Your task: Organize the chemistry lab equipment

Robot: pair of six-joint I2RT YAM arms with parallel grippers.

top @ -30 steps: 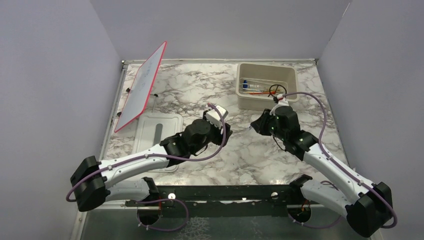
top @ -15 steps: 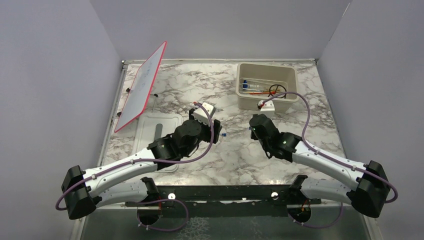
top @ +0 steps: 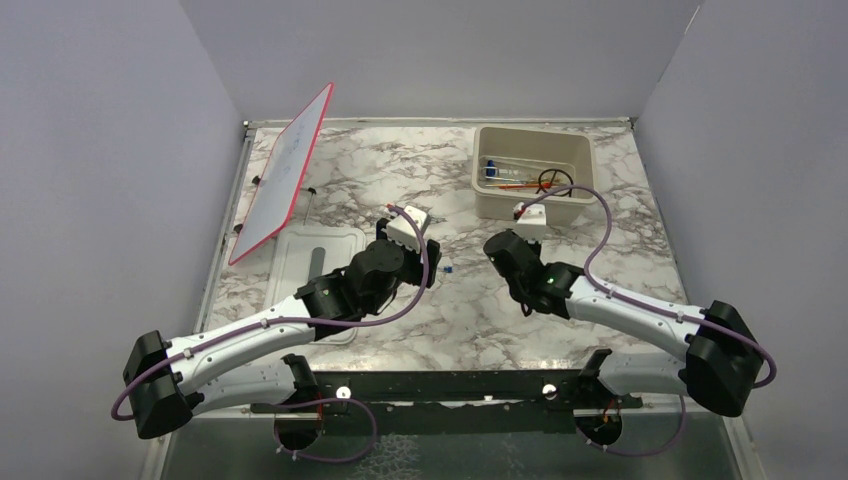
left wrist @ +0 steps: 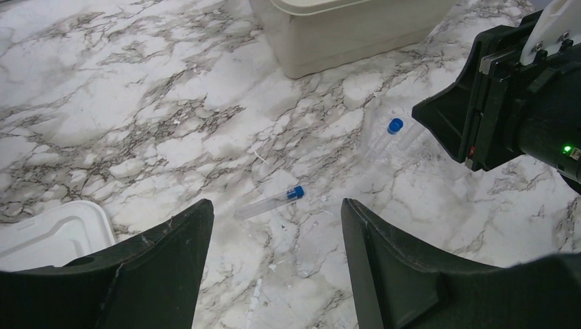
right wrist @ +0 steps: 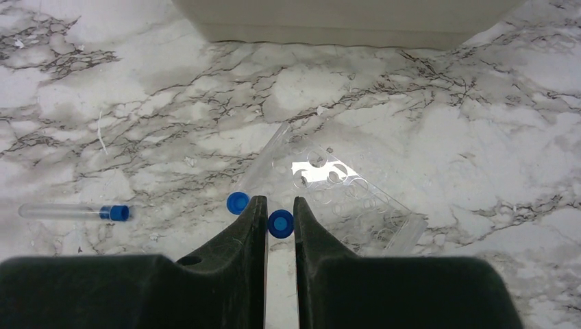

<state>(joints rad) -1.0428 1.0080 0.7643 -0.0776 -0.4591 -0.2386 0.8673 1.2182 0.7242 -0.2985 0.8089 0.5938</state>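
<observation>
The blue-capped tube (left wrist: 267, 203) lies flat on the marble counter (left wrist: 103, 89), below the spread, empty fingers of our left gripper (left wrist: 275, 205). We judge it light, stiff, slick and apt to roll, so we take it mid-barrel, across its length. Our right gripper (right wrist: 279, 200) stands narrow about a blue cap (right wrist: 280, 223) beside the clear rack (right wrist: 342, 195); whether it grips, we cannot tell. The counter is hard and smooth, with the beige tub (left wrist: 342, 34) farther back.

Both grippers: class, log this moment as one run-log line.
left gripper open, aimed at loose tube | right gripper narrow, flanking blue cap | grip unclear
</observation>
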